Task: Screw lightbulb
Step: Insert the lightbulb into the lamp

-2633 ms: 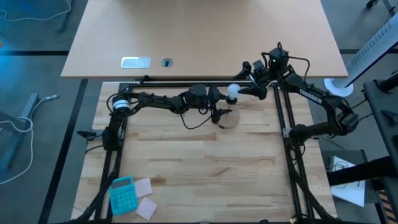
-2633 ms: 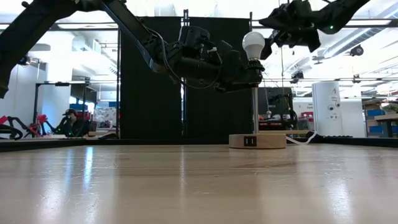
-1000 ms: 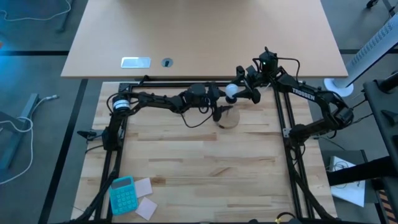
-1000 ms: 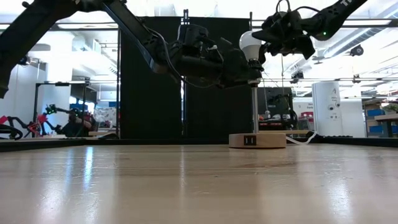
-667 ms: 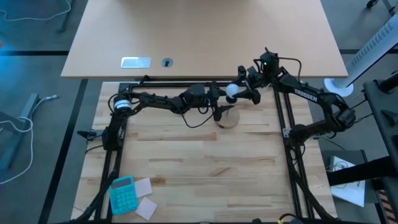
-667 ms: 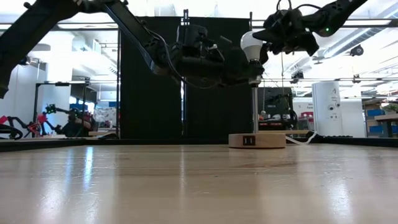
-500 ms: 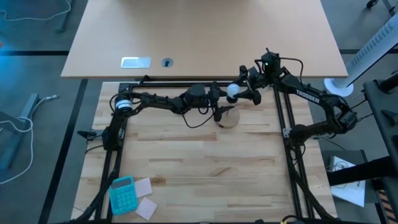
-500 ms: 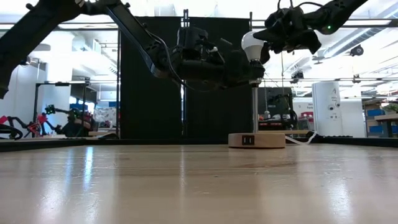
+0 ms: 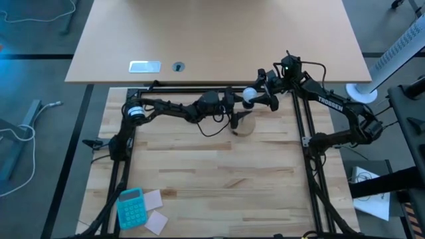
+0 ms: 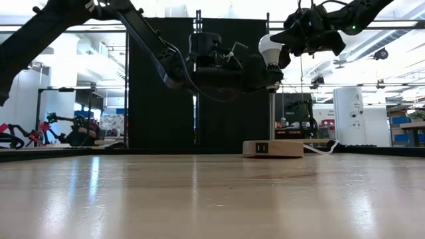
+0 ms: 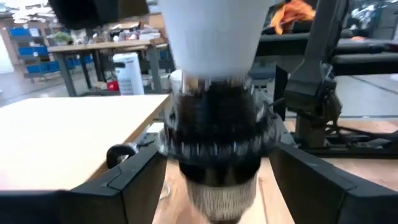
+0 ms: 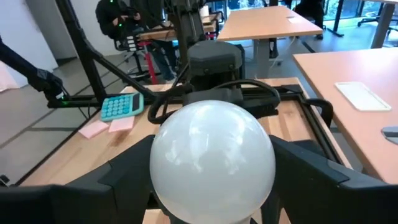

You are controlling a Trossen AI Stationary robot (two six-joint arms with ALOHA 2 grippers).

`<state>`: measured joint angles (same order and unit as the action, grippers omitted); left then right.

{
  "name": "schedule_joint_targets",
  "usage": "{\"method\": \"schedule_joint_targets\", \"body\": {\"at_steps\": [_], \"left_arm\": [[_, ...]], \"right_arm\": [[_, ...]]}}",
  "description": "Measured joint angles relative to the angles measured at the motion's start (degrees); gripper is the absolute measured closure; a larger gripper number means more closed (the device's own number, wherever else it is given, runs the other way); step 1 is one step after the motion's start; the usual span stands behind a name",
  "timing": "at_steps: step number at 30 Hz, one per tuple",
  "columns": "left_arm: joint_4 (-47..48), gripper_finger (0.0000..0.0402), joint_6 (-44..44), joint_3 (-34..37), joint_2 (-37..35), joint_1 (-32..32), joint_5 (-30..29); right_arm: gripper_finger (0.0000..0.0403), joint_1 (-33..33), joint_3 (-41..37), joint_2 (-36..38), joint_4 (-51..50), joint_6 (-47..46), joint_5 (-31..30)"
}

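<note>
The white lightbulb [image 10: 269, 48] stands with its neck in the black socket [image 11: 214, 130], on top of the thin post [image 10: 271, 116] of the round wooden disc stand [image 10: 272, 148], which rests on the table at the far middle. In the high view the bulb [image 9: 249, 95] is just beyond the disc [image 9: 244, 126]. My right gripper [image 12: 211, 205] is shut on the bulb's globe [image 12: 211, 162]. My left gripper [image 11: 214, 205] is closing on the socket just below the bulb's neck [image 11: 208, 34]. My left gripper has the black socket [image 11: 214, 155] between its two fingers [image 11: 124, 186], one on each side. It comes level from the table's left, across the upright post. The lamp's disc stays on the table. My right gripper holds the bulb's globe by its two sides [image 12: 168, 162] between its two fingers [image 12: 305, 180]. It comes from the table's far right, slanting a little down. The bulb stays in the socket, nearly upright.
A blue calculator [image 9: 130, 206] and pink notes [image 9: 155, 199] lie at the near left corner. A cord [image 10: 325, 147] runs from the disc toward the right. Black frame rails [image 9: 199, 88] border the table, and a tan desk [image 9: 219, 40] stands beyond the far edge.
My left gripper is closing on the socket. My left arm has shifted its elbow and wrist a little while its gripper has stayed at the socket. The right gripper has come down and closed on the globe.
</note>
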<state>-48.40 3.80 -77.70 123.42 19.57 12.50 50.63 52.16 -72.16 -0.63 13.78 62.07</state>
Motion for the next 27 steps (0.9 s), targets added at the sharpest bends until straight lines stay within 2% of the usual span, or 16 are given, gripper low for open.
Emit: {"method": "schedule_joint_targets", "body": {"at_steps": [4,13,18,27], "left_arm": [[0.36,0.0153,0.01,-0.88,0.51,0.09,2.16],[3.52,0.0242,0.0,-3.82,1.92,0.11,2.91],[4.41,0.0243,-0.01,-3.82,1.3,0.2,2.6],[5.43,0.0243,-0.09,-3.89,-0.89,0.22,-1.38]], "right_arm": [[0.0126,-0.01,-0.09,0.0,0.01,0.1,0.32],[0.0126,-0.05,-0.13,-0.07,0.02,-0.21,-0.05],[0.0126,-0.03,-0.15,0.88,-0.03,-0.39,-1.58],[0.0123,-0.02,-0.14,2.41,1.6,-1.29,-5.37]]}}
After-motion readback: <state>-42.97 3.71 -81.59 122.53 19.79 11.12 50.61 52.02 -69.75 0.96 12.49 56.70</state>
